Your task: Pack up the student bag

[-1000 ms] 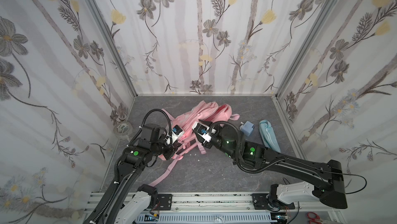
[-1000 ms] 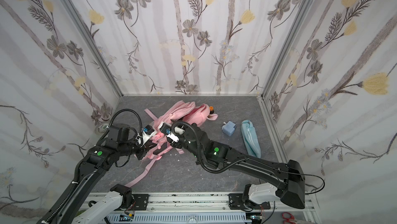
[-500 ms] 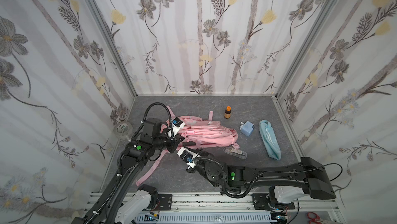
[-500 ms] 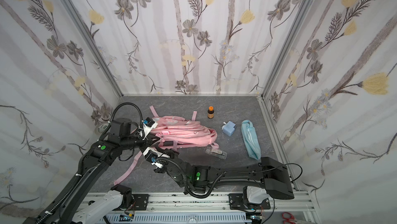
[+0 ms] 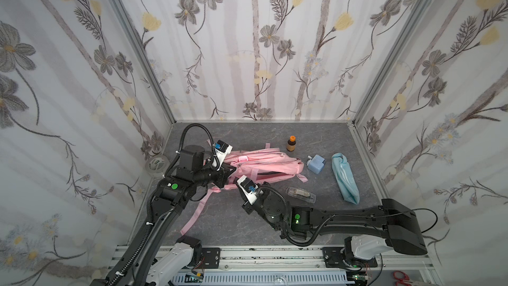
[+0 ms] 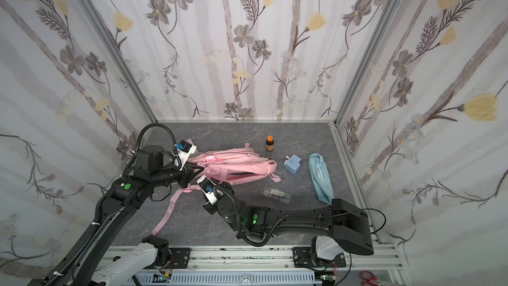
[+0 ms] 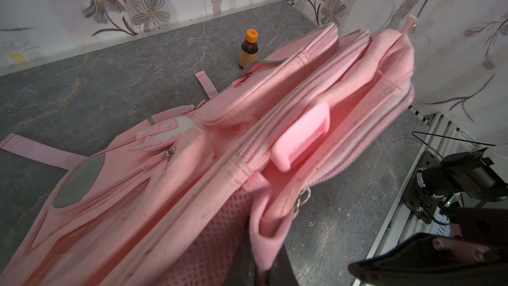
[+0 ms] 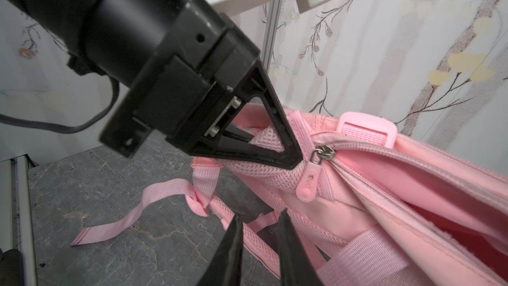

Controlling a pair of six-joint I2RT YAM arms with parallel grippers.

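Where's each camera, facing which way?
Top views: high over the front rail, looking down at the grey tabletop; left arm, right arm reach in.
Left wrist: on left arm, facing the far right corner along the large soft pink fabric backpack; left jaws at frame edge.
Right wrist: on right arm, facing the left jaws shut on backpack mesh; right jaws open.
Shared: backpack everywhere; small brown orange-capped bottle, top views and left wrist.

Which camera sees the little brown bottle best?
The left wrist view: the bottle stands close and sharp beside the bag. Both top views show the bottle tiny and far; the right wrist view misses it.
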